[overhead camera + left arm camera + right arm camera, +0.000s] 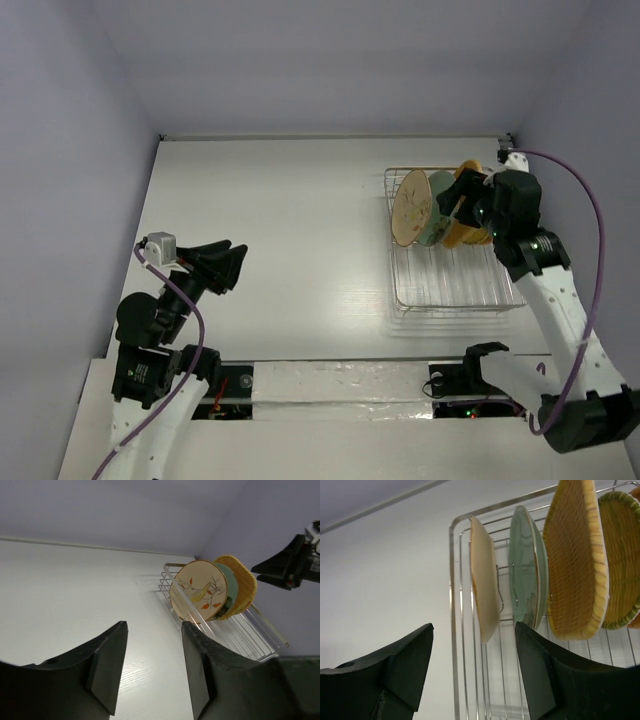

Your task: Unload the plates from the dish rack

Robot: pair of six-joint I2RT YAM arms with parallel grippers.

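Right fingers (395, 670) before upright edge-on plates (575, 565)

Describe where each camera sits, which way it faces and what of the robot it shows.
Top external: overhead, behind the bases, facing the table; both arms show.
Left wrist: low, facing the dish rack from afar; left end effector shows.
Right wrist: beside the dish rack, facing the plates edge-on; right end effector shows.
Shared: cream plate.

Overhead wide; both wrist views face dish rack (450, 288).
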